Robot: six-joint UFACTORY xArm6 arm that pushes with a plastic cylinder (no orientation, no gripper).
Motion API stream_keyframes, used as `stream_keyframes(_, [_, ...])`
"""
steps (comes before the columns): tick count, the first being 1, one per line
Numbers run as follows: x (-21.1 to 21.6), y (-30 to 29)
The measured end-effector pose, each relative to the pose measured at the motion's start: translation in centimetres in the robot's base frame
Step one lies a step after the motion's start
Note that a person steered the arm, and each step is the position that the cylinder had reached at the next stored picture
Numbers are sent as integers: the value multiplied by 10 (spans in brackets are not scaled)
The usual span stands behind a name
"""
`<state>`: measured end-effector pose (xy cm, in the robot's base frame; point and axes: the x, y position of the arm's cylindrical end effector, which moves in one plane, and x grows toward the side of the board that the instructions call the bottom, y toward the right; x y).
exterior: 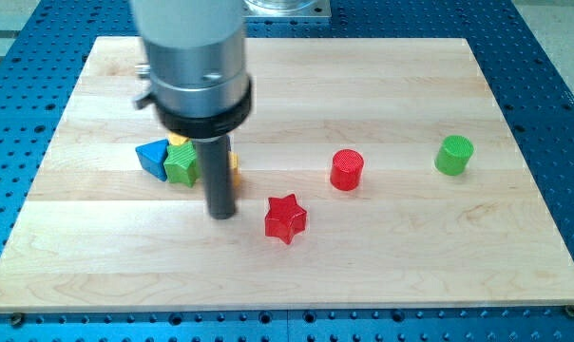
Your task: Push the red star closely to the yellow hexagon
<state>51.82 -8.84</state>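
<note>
The red star [286,218] lies on the wooden board [382,266] a little below the middle. My tip [221,215] rests on the board just to the view's left of the star, with a small gap between them. A yellow block [233,161], likely the hexagon, sits above my tip and is mostly hidden behind the rod. Only slivers of yellow show beside and above the green block.
A blue triangle [154,157] and a green star-like block [181,162] sit close together left of the rod, next to the yellow block. A red cylinder [347,169] stands right of the middle. A green cylinder [454,155] stands further right.
</note>
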Motion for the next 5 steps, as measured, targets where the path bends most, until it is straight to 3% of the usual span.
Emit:
stream_keyframes(1, [1, -24])
stream_keyframes(2, [68, -14])
stream_keyframes(3, [100, 6])
stream_keyframes(5, [84, 120])
